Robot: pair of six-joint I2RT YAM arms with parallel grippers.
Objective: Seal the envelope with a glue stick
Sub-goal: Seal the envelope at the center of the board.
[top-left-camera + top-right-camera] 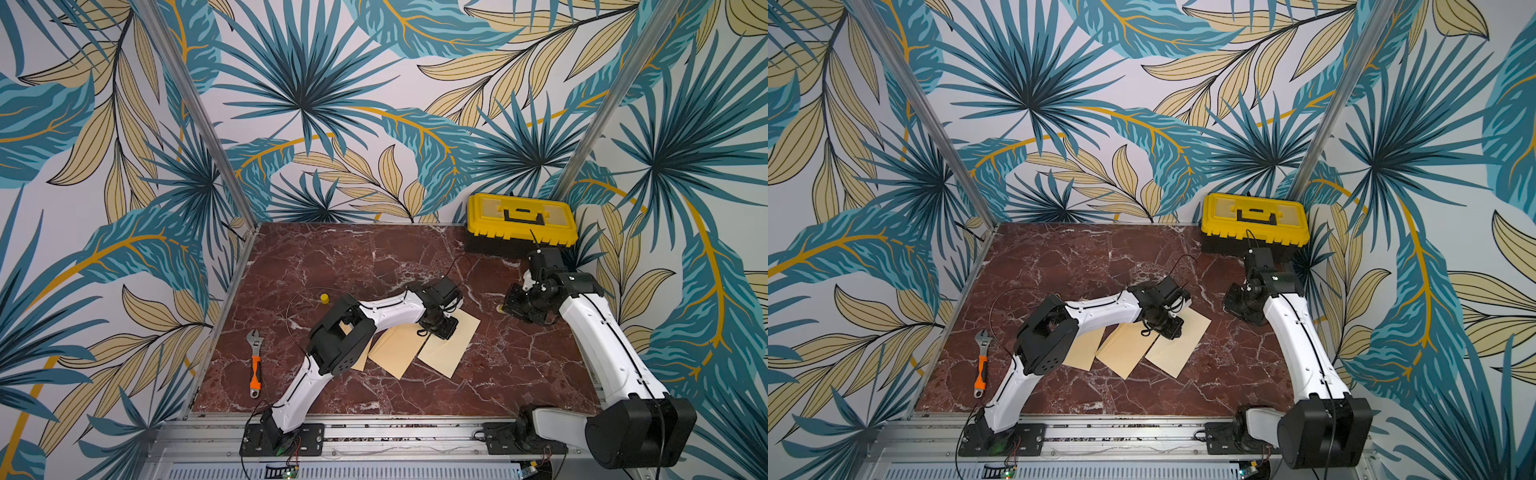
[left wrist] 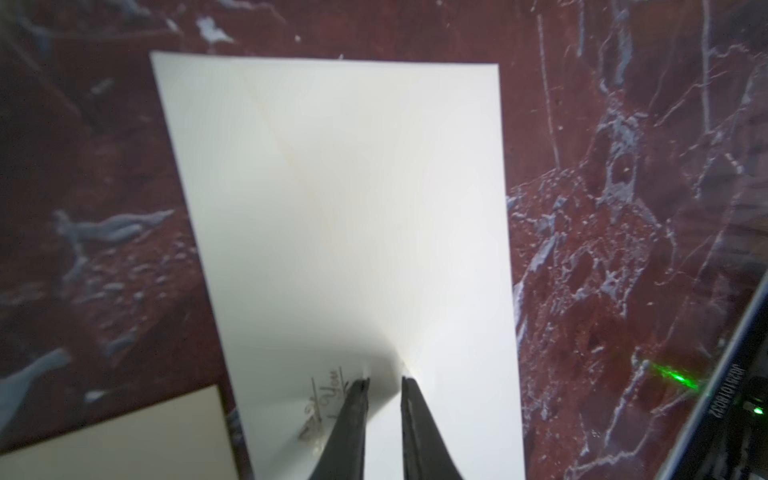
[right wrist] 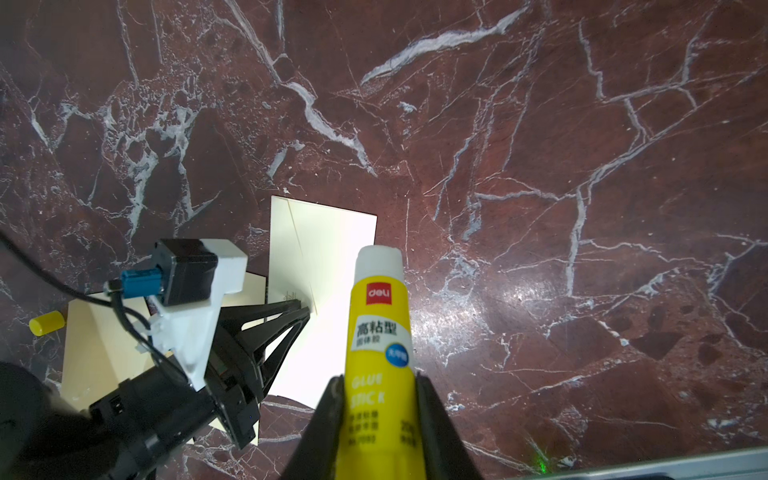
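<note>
On red marble tabletop [image 1: 353, 257] (white veins): envelopes [image 1: 449, 353], wrench [image 1: 255, 361]; leaf-print walls [image 1: 332, 83] around.

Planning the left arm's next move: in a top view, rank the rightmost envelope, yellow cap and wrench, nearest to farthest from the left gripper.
1. rightmost envelope: directly beneath the left gripper.
2. yellow cap: on the bare table, off to the gripper's left and farther back.
3. wrench: by the table's left edge, farthest.
</note>
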